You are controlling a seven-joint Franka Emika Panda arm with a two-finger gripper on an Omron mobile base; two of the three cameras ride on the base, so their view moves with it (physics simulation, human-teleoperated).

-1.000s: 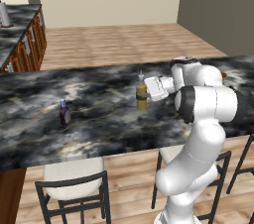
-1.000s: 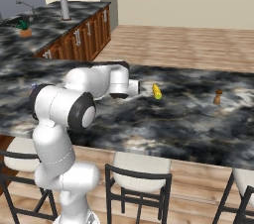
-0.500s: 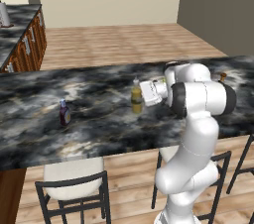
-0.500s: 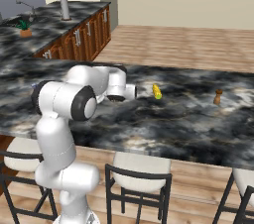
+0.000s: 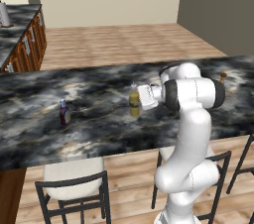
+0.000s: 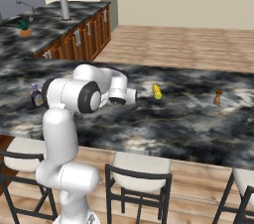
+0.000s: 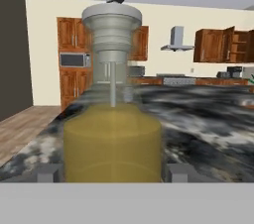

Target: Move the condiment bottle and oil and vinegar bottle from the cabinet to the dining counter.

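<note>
Only condiment bottle on dining counter [image 5: 99, 119]. Condiment bottle [image 5: 64, 114] upright, left of frame centre. Oil and vinegar bottle [image 5: 134, 100] upright at centre, between gripper [image 5: 141, 98] tips; jaws apart, flanking it, gripping it. Judgement: carrying on, set-down, release and retreat left.

Dining counter [image 5: 99, 119]: long black marble top, grey-white veining, spans both base views. Held above it: oil and vinegar bottle [image 5: 134, 100] upright near the middle. On it: condiment bottle [image 5: 64, 113] upright, well apart toward the left end; small brown pepper-mill-like piece [image 6: 217, 97] near the right end, too small to identify. Stools [image 5: 74, 188] tucked along the near edge, on wood floor [image 5: 119, 44]. Second marble counter [image 6: 54, 20] behind, carrying a potted plant [image 6: 24, 28] and an upright pale cylinder [image 6: 64, 9].
</note>
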